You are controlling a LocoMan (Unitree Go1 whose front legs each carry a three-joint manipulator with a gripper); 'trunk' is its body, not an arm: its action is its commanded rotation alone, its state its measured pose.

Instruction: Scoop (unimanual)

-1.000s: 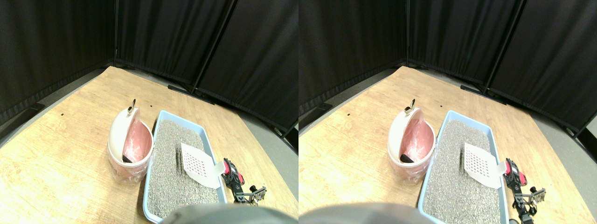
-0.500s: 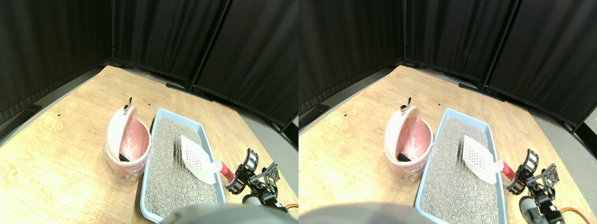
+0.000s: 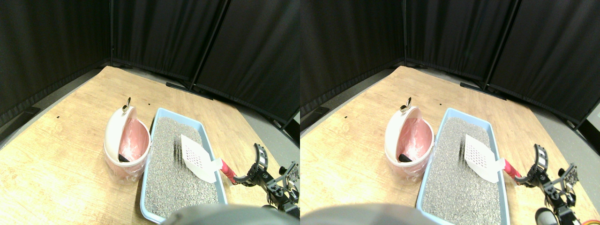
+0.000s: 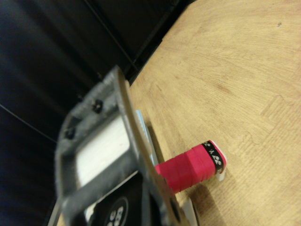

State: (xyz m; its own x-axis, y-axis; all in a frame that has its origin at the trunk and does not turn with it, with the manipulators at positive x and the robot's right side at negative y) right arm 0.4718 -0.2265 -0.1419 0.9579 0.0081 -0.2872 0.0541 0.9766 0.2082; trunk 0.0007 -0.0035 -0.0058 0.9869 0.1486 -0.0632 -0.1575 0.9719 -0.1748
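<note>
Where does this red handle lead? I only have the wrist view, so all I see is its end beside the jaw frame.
Observer: It belongs to a white slotted scoop. The scoop's blade lies on the grey litter in a light blue litter box, and the red handle sticks out over the box's right rim.
Operator: Does the end effector have it?
Observer: Not by what shows. The end effector stands open right at the handle's end, not closed on it.
Operator: Where would the scoopings go?
Observer: A white bin with a pink liner stands against the box's left side, with its lid tipped open.
</note>
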